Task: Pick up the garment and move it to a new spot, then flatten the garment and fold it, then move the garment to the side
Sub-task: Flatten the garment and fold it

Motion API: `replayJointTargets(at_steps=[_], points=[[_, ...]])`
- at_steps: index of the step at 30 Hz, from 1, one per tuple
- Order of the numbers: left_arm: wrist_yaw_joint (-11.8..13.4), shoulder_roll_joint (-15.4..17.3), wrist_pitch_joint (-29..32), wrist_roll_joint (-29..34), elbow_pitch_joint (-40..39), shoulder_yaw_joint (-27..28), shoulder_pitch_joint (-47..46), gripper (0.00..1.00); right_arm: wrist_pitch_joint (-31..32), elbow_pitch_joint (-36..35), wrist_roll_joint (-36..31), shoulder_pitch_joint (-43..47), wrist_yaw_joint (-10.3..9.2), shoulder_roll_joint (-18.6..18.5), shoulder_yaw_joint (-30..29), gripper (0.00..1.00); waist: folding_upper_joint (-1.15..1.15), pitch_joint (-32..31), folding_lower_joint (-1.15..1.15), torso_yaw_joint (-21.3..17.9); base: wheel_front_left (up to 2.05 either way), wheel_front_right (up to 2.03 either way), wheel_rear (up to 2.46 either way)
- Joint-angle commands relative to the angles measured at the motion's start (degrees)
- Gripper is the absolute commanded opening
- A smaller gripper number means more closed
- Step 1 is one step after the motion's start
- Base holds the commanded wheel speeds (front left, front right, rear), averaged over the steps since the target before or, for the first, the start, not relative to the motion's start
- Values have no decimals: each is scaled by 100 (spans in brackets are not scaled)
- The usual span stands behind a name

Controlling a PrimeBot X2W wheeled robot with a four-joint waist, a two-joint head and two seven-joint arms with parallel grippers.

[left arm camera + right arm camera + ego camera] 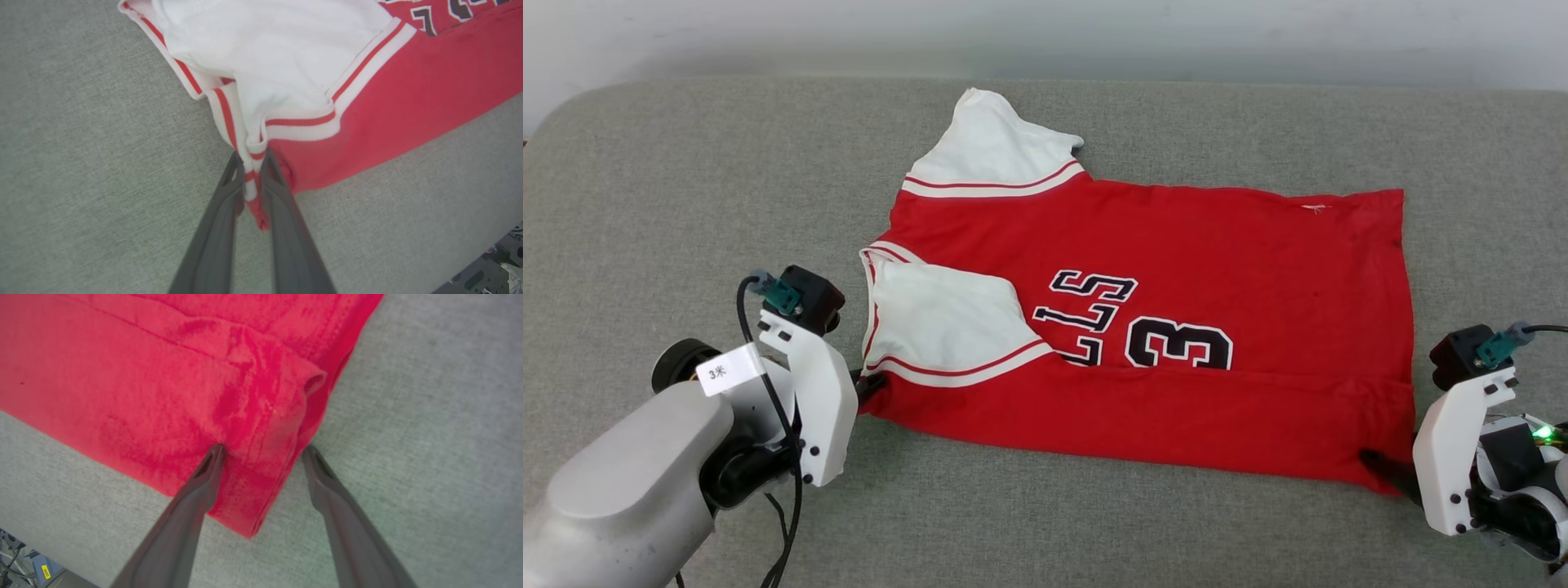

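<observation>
Left gripper [251,157]: clenched on the striped trim [302,122] at the near left corner. Your forearm comes in low from the left.
Right gripper [263,449]: spread wide, grasping nothing. One fingertip is on the red hem corner, the other over the grey cushion [429,416] just beside it.
Garment [1176,245]: flat on the cushion, long axis running left to right between your two grippers, near edge folded over.
Next move, a guess: close the right on that corner.
Far sleeve [992,143]: spread out toward the cushion's far edge.

The garment [1217,269] lies on the cushion [686,180] between the left pincer [252,157] and the right pincer [264,448].
</observation>
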Motion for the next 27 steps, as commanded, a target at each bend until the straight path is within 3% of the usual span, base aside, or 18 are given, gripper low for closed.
replayJointTargets(at_steps=[1, 2, 3, 4, 5, 16, 27], points=[[29, -26, -53, -9, 29, -16, 41, 0, -45, 271, 77, 203, 21, 348, 372, 100, 0, -14, 0, -13, 0, 0, 0], [29, -30, -61, -12, 45, -25, 70, 0, -142, 282, 88, 178, 21, 330, 403, 84, 0, -35, 0, -19, 0, 0, 0], [30, -33, -76, -13, 64, -36, 103, 0, -244, 295, 84, 138, 21, 293, 413, 29, 0, -70, 0, -25, 0, 0, 0], [30, -33, -76, -13, 64, -36, 103, 0, -244, 295, 84, 138, 21, 293, 413, 29, 0, -70, 0, -25, 0, 0, 0], [33, -35, -94, -28, 82, -38, 132, 0, -326, 306, 103, 100, 20, 248, 428, 0, 0, -109, 0, -37, 0, 0, 0], [110, 211, -302, -204, -47, -34, 663, 0, -1040, -36, 412, 268, 8, -271, 262, 0, 0, -785, 0, -151, 0, 0, 0], [630, 715, -499, -403, -924, -97, 1655, 0, -912, -748, 553, 1174, 8, -589, -105, 0, 0, -1205, 0, -228, 0, 0, 0]])
